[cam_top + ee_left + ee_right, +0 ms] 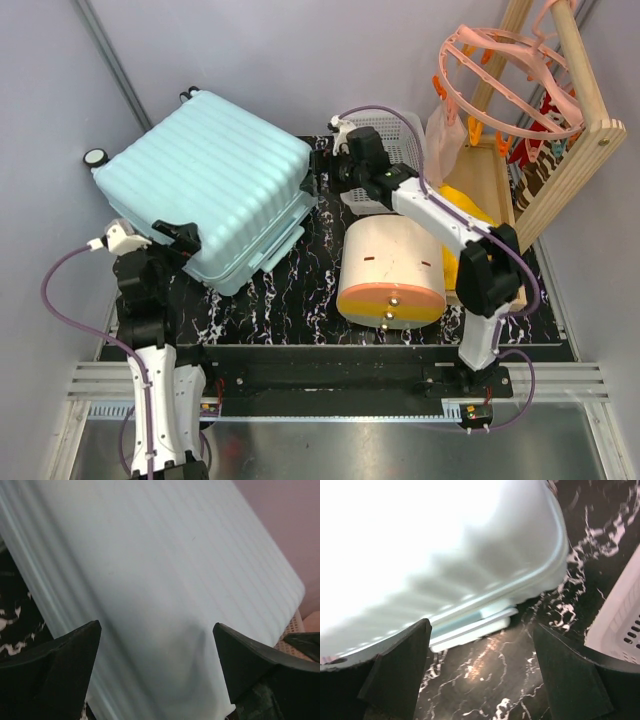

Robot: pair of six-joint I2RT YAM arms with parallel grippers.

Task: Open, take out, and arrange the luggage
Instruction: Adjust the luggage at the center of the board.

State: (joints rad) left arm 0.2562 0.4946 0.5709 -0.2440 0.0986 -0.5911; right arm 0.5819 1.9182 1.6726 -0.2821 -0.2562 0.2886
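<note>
The luggage (210,185), a pale mint-blue ribbed hard-shell suitcase, lies flat and closed on the black marbled table at the left. Its ribbed shell fills the left wrist view (165,580). My left gripper (178,238) is open at its near left edge, fingers spread over the shell (156,670), holding nothing. My right gripper (325,170) is open at the suitcase's right side, well above the table (480,680), with the suitcase's edge and handle (470,625) just ahead. It holds nothing.
A cream cylinder with an orange end (392,268) lies right of the suitcase. A white mesh basket (392,140) stands behind the right gripper, also in the right wrist view (620,620). A wooden rack (560,130) with pink hangers stands at the right.
</note>
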